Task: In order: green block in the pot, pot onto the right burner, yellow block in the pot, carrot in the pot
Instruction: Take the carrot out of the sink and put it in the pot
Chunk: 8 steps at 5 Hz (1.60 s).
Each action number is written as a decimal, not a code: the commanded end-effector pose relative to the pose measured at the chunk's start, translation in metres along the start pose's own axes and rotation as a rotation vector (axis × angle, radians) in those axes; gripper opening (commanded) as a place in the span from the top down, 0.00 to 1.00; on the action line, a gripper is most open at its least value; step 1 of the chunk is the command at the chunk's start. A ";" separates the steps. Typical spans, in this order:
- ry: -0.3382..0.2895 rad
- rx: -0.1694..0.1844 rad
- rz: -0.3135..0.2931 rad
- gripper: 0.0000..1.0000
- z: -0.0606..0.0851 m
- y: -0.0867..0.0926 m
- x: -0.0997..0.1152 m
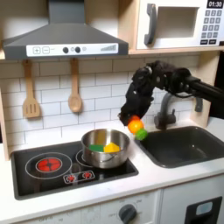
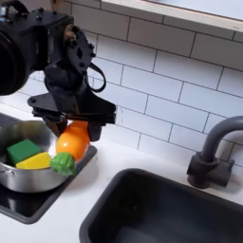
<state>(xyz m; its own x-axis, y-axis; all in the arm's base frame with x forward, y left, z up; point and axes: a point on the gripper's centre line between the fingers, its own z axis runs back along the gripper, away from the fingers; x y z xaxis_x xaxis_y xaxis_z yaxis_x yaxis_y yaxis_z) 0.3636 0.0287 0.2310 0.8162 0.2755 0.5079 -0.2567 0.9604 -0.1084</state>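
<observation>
First exterior view: my gripper (image 1: 134, 121) hangs above the counter between the pot and the sink, jaws clenched on the carrot (image 1: 136, 128). The carrot reads as a smooth orange oval with a green leafy tip pointing down. Below my jaws, toward the first exterior view's left, the pot (image 1: 106, 147) sits on the burner nearer the sink; it is shiny silver, round, low-walled. Inside it I see the green block (image 1: 94, 148) and the yellow block (image 1: 111, 148), touching. The sink (image 1: 184, 145), a dark grey basin, lies below my jaws toward the first exterior view's right, with its curved faucet (image 1: 163, 112) just beside my arm.

Second exterior view: gripper (image 2: 74, 128) grasps the carrot (image 2: 72, 141) by its upper end; orange body tilted, green tip (image 2: 63, 163) lowest, hanging beside the pot. Below my jaws toward the second exterior view's left, the green block (image 2: 20, 150) and yellow block (image 2: 35, 162) lie side by side in the pot. The sink (image 2: 171, 211) and faucet (image 2: 212, 157) are well apart, toward the second exterior view's right.
</observation>
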 end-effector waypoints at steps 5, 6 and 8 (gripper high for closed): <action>-0.003 0.060 0.120 1.00 -0.025 0.026 0.025; 0.007 0.061 0.128 1.00 -0.030 0.025 0.024; 0.003 0.094 0.195 1.00 -0.029 0.039 0.020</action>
<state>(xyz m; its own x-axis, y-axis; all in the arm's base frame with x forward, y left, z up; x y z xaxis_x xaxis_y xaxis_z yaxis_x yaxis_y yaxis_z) 0.3889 0.0751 0.2137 0.7477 0.4511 0.4873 -0.4545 0.8827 -0.1198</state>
